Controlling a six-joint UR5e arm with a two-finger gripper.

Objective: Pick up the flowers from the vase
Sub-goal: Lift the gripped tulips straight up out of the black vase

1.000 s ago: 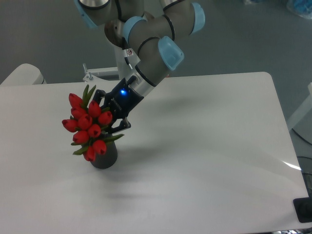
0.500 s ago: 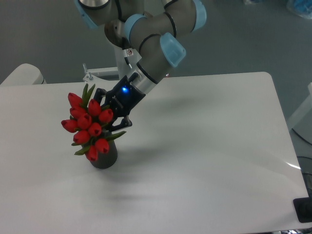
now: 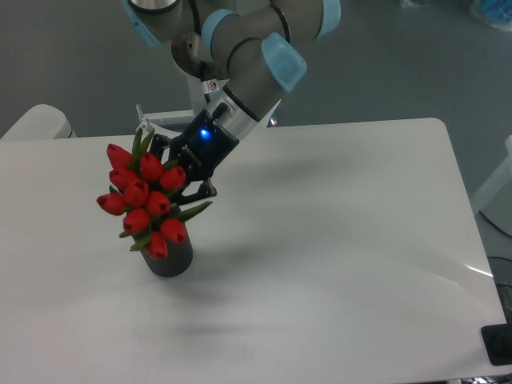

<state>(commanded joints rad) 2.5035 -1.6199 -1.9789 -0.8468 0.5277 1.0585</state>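
Since the earlier frame the flowers (image 3: 142, 198) have risen a little, and the gripper (image 3: 182, 178) has climbed with them almost straight up. From the fixed camera, the jaws sit behind and to the right of the bunch, closed around its stems just under the top buds. About nine red closed tulip buds cluster tightly with green leaves poking out; the lowest bud hangs right at the mouth of the vase (image 3: 170, 258). That dark cylinder stands upright on the white table (image 3: 336, 240).
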